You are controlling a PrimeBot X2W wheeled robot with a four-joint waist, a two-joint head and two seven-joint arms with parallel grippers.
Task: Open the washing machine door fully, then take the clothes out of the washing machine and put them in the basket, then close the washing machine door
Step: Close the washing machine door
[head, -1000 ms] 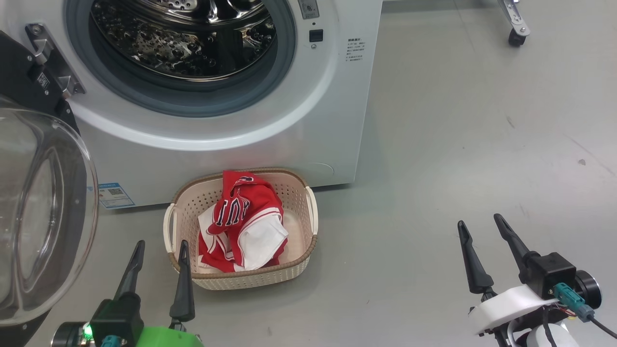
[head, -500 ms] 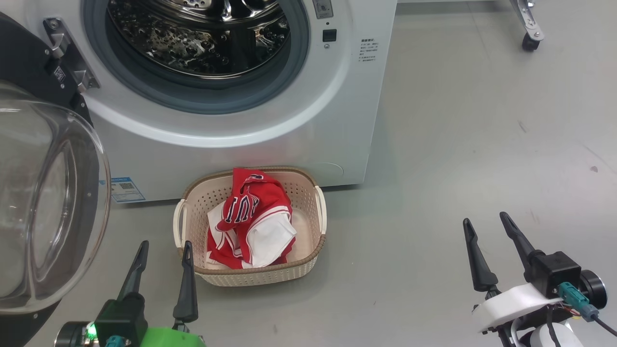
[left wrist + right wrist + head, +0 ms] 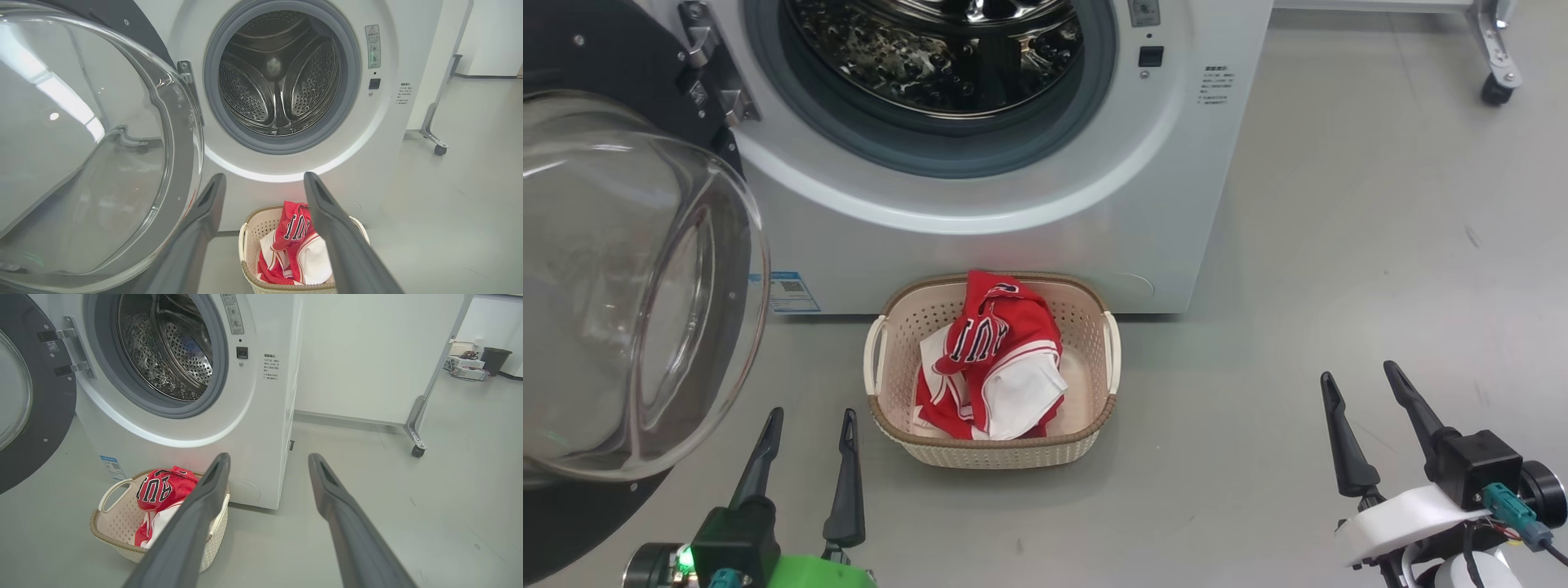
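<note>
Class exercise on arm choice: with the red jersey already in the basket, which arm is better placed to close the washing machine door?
Left. The open washing machine door hangs on the robot's left, close beside the left tool; the right tool is far across the floor.

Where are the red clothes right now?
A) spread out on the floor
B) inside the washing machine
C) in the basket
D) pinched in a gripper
C: the clothes lie bunched inside the basket, which sits on the floor in front of the washing machine.
</note>
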